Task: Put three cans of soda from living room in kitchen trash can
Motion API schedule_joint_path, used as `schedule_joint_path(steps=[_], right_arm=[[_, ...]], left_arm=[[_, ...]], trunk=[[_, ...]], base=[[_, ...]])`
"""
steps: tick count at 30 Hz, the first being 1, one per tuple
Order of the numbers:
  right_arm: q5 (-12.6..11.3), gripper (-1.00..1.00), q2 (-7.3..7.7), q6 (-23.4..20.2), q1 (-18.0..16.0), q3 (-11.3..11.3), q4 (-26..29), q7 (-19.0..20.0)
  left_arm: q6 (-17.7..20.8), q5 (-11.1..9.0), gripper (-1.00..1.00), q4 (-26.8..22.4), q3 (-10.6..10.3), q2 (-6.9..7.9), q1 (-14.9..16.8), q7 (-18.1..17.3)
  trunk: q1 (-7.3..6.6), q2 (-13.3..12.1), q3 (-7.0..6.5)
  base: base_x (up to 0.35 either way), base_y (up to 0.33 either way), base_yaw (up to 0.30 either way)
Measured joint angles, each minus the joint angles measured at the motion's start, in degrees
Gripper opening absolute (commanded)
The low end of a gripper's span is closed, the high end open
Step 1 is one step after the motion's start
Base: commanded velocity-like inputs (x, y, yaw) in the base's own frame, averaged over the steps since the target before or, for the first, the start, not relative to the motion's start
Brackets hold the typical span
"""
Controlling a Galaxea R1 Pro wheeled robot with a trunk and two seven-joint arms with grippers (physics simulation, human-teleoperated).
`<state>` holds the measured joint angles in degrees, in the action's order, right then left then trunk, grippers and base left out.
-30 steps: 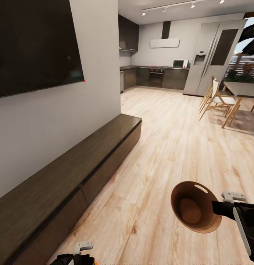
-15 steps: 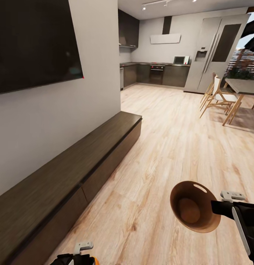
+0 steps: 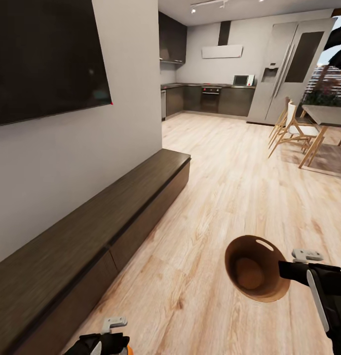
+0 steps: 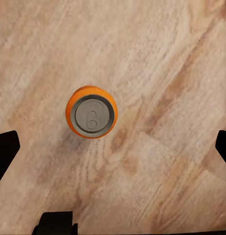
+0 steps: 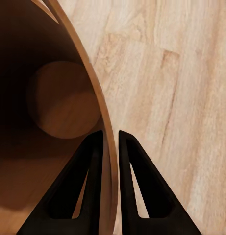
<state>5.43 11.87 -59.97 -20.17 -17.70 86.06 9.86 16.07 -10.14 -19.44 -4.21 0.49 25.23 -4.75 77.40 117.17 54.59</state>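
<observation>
A can of soda (image 4: 91, 111), orange with a silver-grey top, shows end-on over the wood floor in the left wrist view. My left gripper (image 4: 115, 143) is open, its fingers (image 4: 5, 152) wide apart and clear of the can. In the head view the left gripper (image 3: 108, 342) sits at the bottom edge with a sliver of orange can (image 3: 127, 351) beside it. The copper-brown tash can (image 3: 251, 271) hangs tilted above the floor, its mouth facing me. My right gripper (image 3: 283, 271) is shut on its thin rim, with the wall of the tash can (image 5: 54, 98) pinched between the fingers (image 5: 90, 161).
A long low dark bench (image 3: 91, 217) runs along the left wall under a black TV (image 3: 47, 59). Ahead lies open wood floor (image 3: 224, 162) up to the kitchen cabinets (image 3: 209, 98) and silver fridge (image 3: 284, 74). Dining chairs (image 3: 293, 130) and a table (image 3: 328, 116) stand at the right.
The camera tilted a little a second ago. Since then the right gripper and tash can have moved slightly up and left. The left gripper has edged up a touch.
</observation>
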Motion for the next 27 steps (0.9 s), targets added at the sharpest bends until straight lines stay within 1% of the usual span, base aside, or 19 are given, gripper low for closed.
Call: schedule_joint_path(steps=[2,7,12,16,21,27], right_arm=[[-0.77,-1.00,-0.21,-0.03,-0.46,0.04,0.03,0.03],[0.36,-1.00,-0.76,0.02,-1.16,0.09,-0.02,0.01],[-0.32,-1.00,-0.82,-0.01,-1.30,0.26,-0.03,0.02],[0.32,-1.00,-0.80,0.02,-1.33,0.28,-0.04,0.00],[-0.14,-1.00,-0.90,-0.01,-1.32,0.37,-0.03,0.01],[0.14,-1.00,-1.06,0.01,-2.05,0.63,0.13,0.02]], left_arm=[[0.00,0.01,1.00,-0.39,0.00,0.03,0.00,0.00],[0.01,0.04,1.00,-0.98,-0.08,0.01,-0.01,0.11],[0.06,0.06,1.00,-0.84,-0.10,-0.04,0.00,0.19],[0.03,0.10,1.00,-0.67,-0.10,0.01,-0.02,0.26],[-0.05,0.12,1.00,-0.48,-0.07,0.10,-0.08,0.33],[-0.12,0.12,1.00,-0.52,0.12,0.27,-0.09,0.33]], trunk=[[0.00,0.00,0.00],[0.00,0.00,0.00],[0.00,0.00,0.00],[0.00,0.00,0.00],[1.09,1.99,0.90],[2.41,4.40,1.97]], base=[[0.000,0.000,0.000],[0.000,0.000,0.000],[0.000,0.000,0.000],[0.000,0.000,0.000],[0.000,0.000,0.000],[0.000,0.000,0.000]])
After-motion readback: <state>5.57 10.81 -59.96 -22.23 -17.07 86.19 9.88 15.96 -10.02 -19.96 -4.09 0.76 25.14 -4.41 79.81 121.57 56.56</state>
